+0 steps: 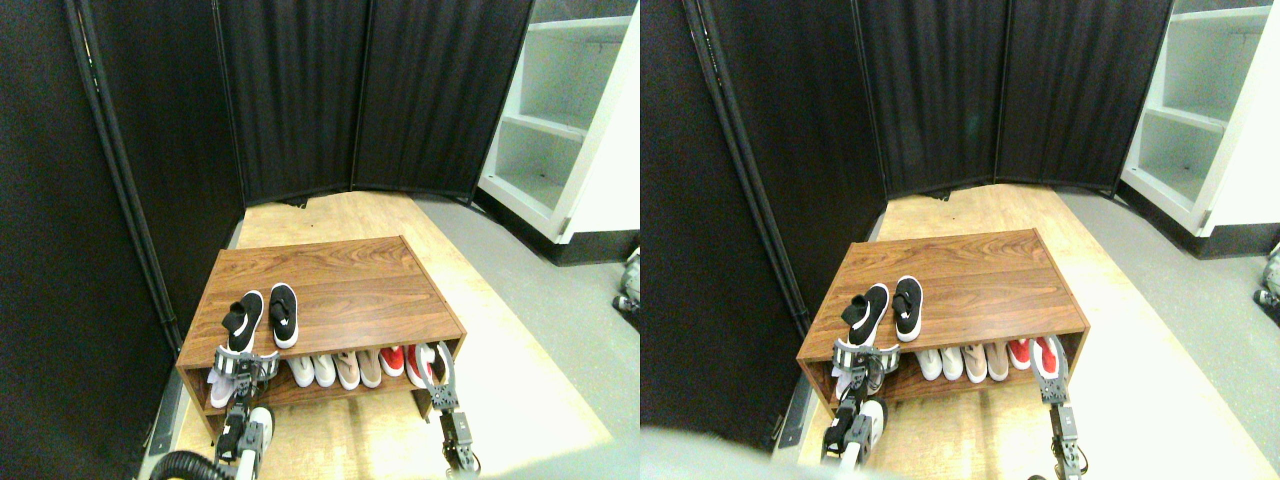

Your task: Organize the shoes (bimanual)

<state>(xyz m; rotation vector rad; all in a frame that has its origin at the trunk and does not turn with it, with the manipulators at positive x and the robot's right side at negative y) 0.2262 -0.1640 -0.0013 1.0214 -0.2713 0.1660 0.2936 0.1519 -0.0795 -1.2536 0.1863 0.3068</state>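
Right, two black shoes point(262, 317) with white soles sit side by side on top of a low wooden shoe bench point(350, 275), at its near left corner, toes pointing away, heels toward the near edge. Left shoe point(243, 322) leans a bit right, right shoe point(284, 314) lies straighter; they look just apart, maybe touching near the middle, cannot tell for sure. Left gripper point(240, 360) is up at the near edge of the bench top, right at the heel of the left shoe; its pale ribbed jaws look spread wide, not closed on anything, and contact with the heel is unclear. Right gripper point(438, 368) is at the right end of the bench, level with the lower shelf, close to the red shoes point(405, 360); too small to tell how its jaws stand. On the lower shelf, left to right: white shoes point(313, 370), beige shoes point(357, 369), then the red pair. Bench stands on a light wood floor point(340, 215), grey floor point(540, 290) to the right. Black folding screen point(300, 100) behind and on the left; white shelf unit point(560, 110) at far right.
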